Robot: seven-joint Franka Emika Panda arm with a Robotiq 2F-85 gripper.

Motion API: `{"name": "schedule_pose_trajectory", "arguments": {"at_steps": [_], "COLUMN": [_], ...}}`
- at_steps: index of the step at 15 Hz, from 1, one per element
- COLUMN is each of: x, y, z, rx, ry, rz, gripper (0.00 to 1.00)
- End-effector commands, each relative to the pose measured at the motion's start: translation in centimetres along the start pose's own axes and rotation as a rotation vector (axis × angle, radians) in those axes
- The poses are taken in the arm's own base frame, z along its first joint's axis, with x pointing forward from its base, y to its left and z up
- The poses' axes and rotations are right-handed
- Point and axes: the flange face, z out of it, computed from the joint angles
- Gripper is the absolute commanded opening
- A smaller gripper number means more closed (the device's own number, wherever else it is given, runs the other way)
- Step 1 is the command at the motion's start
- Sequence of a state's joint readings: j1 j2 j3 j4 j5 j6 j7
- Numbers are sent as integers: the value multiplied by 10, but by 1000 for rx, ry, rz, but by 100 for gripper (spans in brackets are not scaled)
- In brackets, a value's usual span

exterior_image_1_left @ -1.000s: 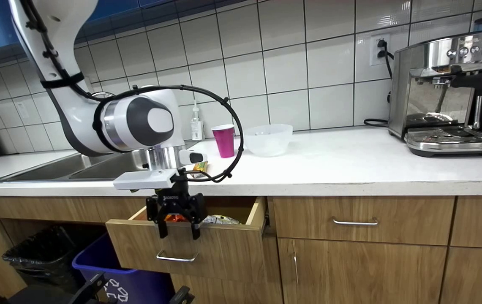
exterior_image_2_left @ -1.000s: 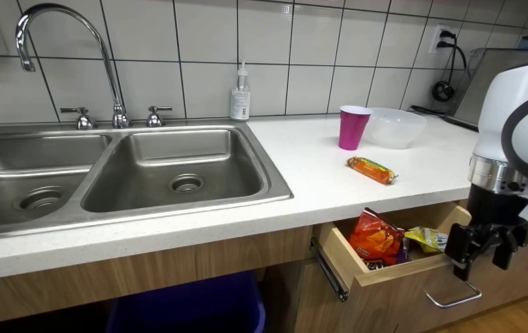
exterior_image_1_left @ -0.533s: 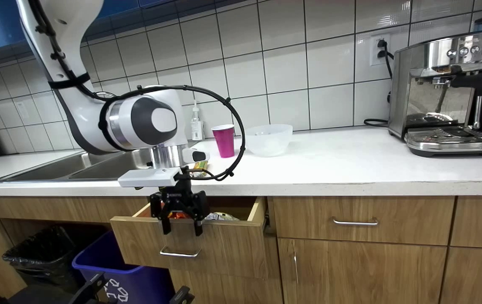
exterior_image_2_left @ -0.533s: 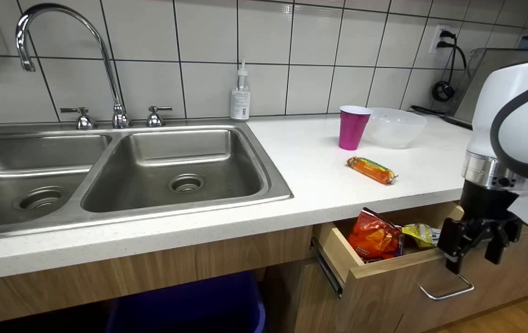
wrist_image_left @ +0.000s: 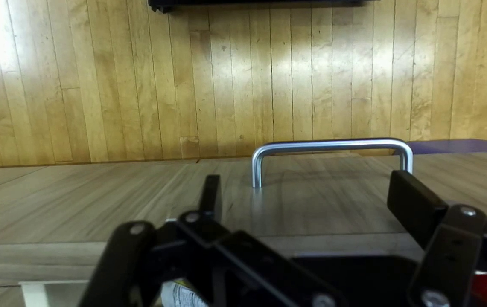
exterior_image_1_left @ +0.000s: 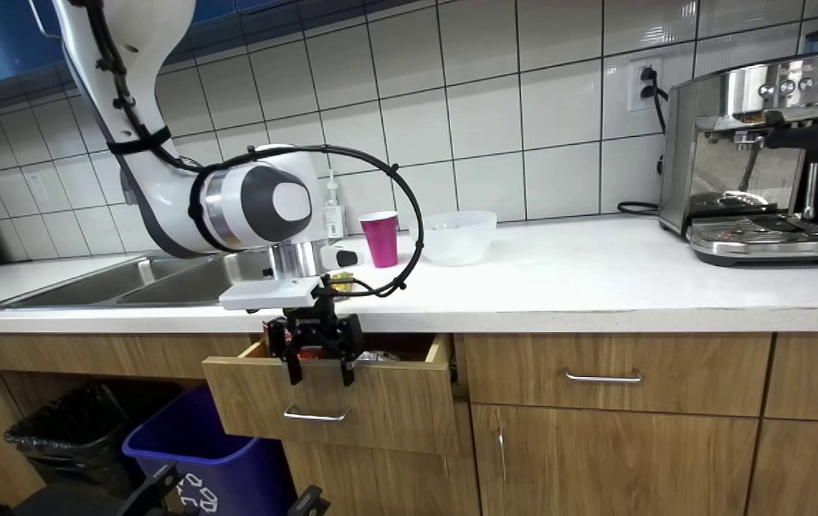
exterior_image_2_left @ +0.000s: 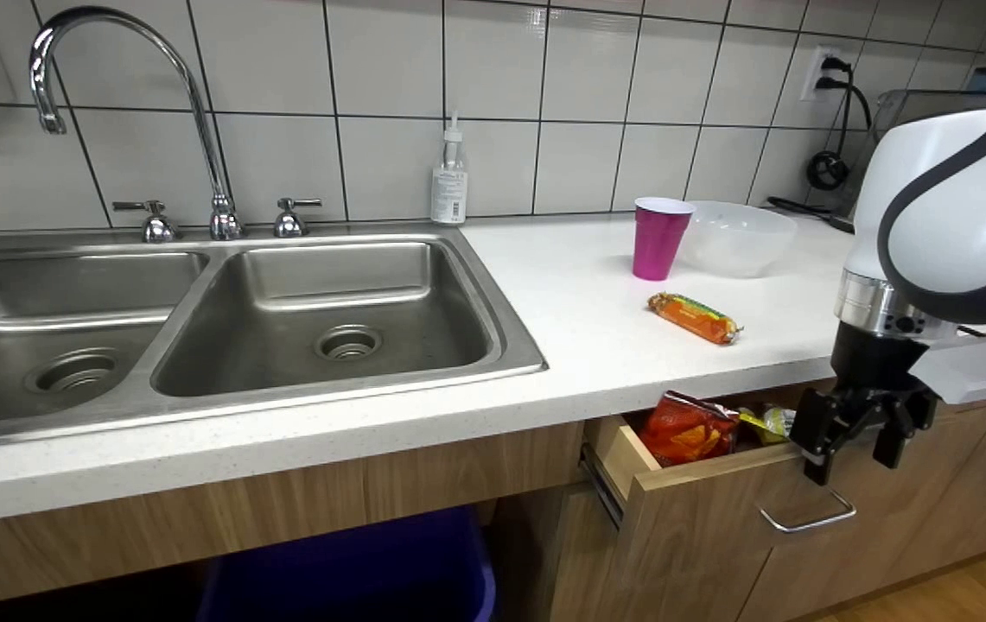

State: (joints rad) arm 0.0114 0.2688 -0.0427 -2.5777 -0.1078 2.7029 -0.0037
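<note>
Drawer handle (exterior_image_1_left: 317, 416): in an exterior view, just below the jaws, long axis roughly parallel to the line between the fingers (exterior_image_1_left: 295, 371).
Drawer front (exterior_image_2_left: 709, 527): in an exterior view, partly out beneath the surface (exterior_image_2_left: 579, 285); finger contact unclear.
Jaws: in the wrist view, spread apart, gripping nothing, the drawer handle beyond, offset toward one fingertip (wrist_image_left: 414, 204).

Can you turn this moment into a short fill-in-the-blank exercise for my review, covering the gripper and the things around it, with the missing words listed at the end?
1. The gripper has its jaws apart, so it is ____ rather than shut.
2. The red bag and the yellow bag lie inside the partly pulled-out ____.
3. The orange packet lies on the white ____.
4. Next to the translucent bowl stands a pink ____.

Missing words: open; drawer; counter; cup.
</note>
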Motion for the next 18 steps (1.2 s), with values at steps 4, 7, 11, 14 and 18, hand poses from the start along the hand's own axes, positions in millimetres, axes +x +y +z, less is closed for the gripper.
{"name": "schedule_pose_trajectory", "arguments": {"at_steps": [4, 7, 11, 14, 18], "x": [38, 49, 61, 67, 75], "y": [1, -1, -1, -1, 0], "z": [-5, -7, -9, -11, -12], "rx": [18, 14, 16, 18, 19], "ry": [38, 52, 66, 74, 83], "rz": [2, 1, 5, 9, 18], "gripper": [100, 100, 100, 100, 100]}}
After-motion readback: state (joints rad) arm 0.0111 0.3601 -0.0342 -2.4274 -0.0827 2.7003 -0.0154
